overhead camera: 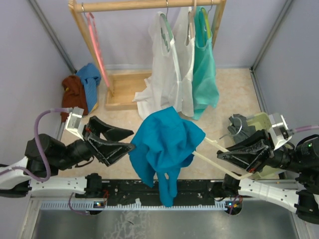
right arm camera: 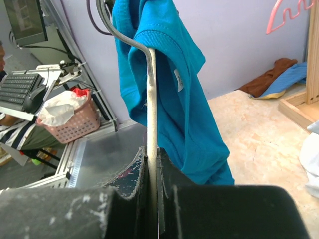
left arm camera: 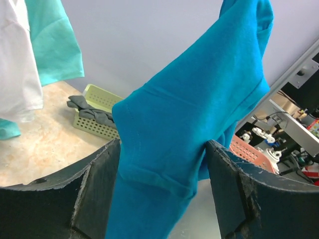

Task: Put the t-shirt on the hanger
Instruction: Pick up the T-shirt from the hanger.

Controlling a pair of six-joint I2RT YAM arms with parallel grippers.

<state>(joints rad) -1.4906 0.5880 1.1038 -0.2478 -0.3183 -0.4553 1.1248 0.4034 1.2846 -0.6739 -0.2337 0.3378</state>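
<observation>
Top external: t-shirt point(overhead camera: 164, 142) bunched on hanger point(overhead camera: 215, 163), shoulders likely unseated; right jaws clamp hanger, left jaws wide around t-shirt.

The t-shirt point(overhead camera: 164, 144) is plain teal-blue with a white label point(right arm camera: 178, 79). The hanger point(overhead camera: 215, 162) is cream, its hook point(right arm camera: 124, 37) silver. The tank top point(overhead camera: 204, 74) is mint green. The basket point(left arm camera: 97, 117) is pale green.

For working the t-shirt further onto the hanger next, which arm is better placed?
Left, probably. The left gripper is open around a fold of the t-shirt, ready to grasp and pull. The right gripper is shut on the hanger, holding it up, so it seems tied up.
</observation>
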